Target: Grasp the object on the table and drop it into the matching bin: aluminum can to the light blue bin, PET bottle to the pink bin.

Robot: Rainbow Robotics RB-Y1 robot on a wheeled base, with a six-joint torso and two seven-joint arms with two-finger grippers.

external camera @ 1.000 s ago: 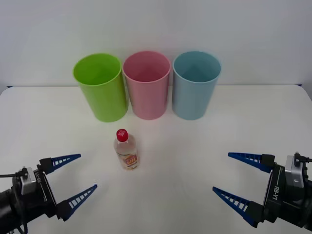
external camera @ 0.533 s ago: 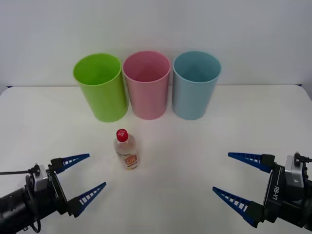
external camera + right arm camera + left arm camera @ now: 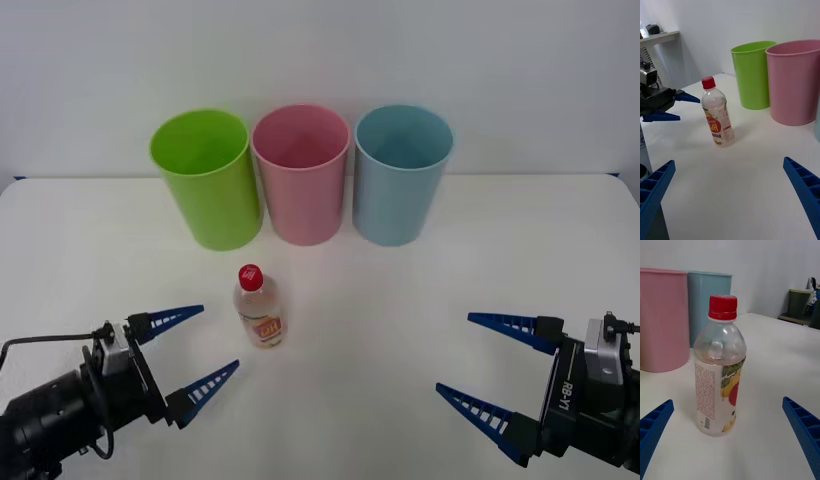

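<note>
The PET bottle is shown standing upright on the white bench, red cap uppermost, in front of the bin row and apart from it, nearest the gap between the lime green bin and the pink bin. The upright stance leaves its labelled body free on both sides, so a sideways grip at mid-height is judged possible.

The left hand is seen low over the bench, near the bottle on the robot's left, with its blue ribbed fingers spread wide and pointed at the bottle. In the left wrist view the bottle is framed between the two fingers, an alignment judged to serve a straight approach; no contact is made yet.

The right hand is held well apart on the robot's right, fingers likewise spread and holding nothing, apparently waiting.

The three bins are set side by side, nearly touching, mouths up, at the far side of the bench. The pink bin, the match for a PET bottle, stands in the middle; the light blue bin, meant for a can, is on the robot's right. The lift is judged to have to clear the pink rim.
</note>
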